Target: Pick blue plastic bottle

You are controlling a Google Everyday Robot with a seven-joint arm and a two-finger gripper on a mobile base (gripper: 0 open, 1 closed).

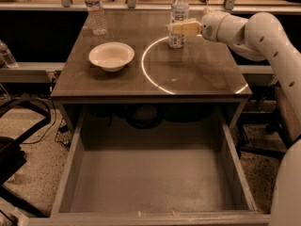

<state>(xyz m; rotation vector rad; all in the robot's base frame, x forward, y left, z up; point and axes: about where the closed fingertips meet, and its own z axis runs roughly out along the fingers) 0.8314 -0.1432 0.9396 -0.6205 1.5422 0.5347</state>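
The blue plastic bottle (179,7) stands upright at the back of the table, right of centre. It has a white cap and a pale label. My gripper (178,28) reaches in from the right at the height of the bottle's lower body and overlaps it in this view. The white arm (263,34) stretches from the right edge of the view to the gripper.
A clear ribbed water bottle (96,13) stands at the table's back left. A white bowl (111,56) sits left of centre on the wooden table (188,79). An open drawer (150,182) juts out below the table's front. Another bottle (5,54) is at the far left.
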